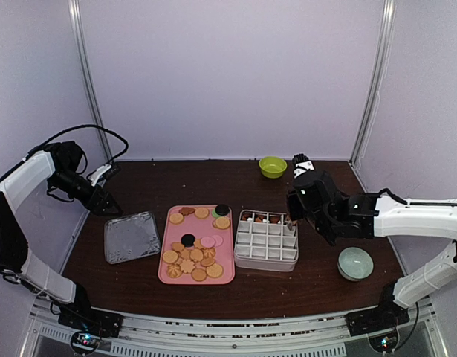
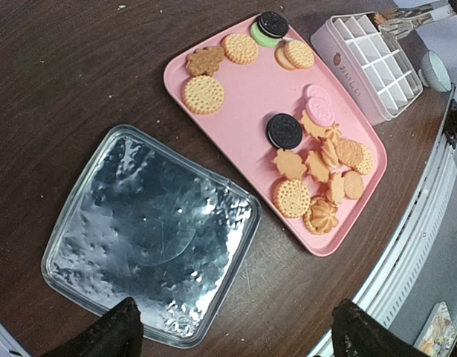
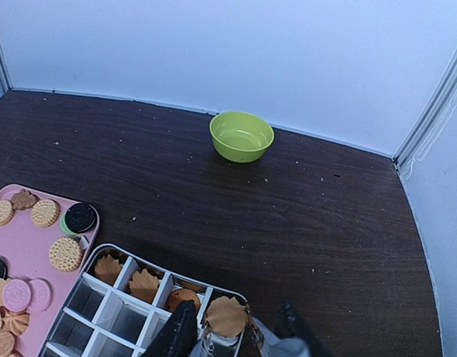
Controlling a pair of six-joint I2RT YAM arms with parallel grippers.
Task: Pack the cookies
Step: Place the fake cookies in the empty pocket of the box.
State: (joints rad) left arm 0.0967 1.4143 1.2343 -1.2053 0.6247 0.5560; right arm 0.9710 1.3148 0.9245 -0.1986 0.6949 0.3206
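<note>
Cookies (image 2: 203, 94) lie on the pink tray (image 2: 250, 89); shiny lid (image 2: 150, 238) beside it (corner near its edge); gridded box (image 2: 347, 71) beyond.

Golden-tan cookies (image 2: 291, 197), a few pink, two black, on a pink tray (image 2: 243, 97); beside the tray a white gridded box (image 2: 343, 74) and a silvery dimpled lid (image 2: 150, 230); dark brown bench (image 2: 65, 74).

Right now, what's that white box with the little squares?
The white box is a rounded, plastic-looking rectangle gridded into small open cells. It sits flat on the dark table, beside the pink tray. Only its far row holds cookies; other cells look empty. Tongs in the right gripper hold a cookie over its far right corner.
</note>
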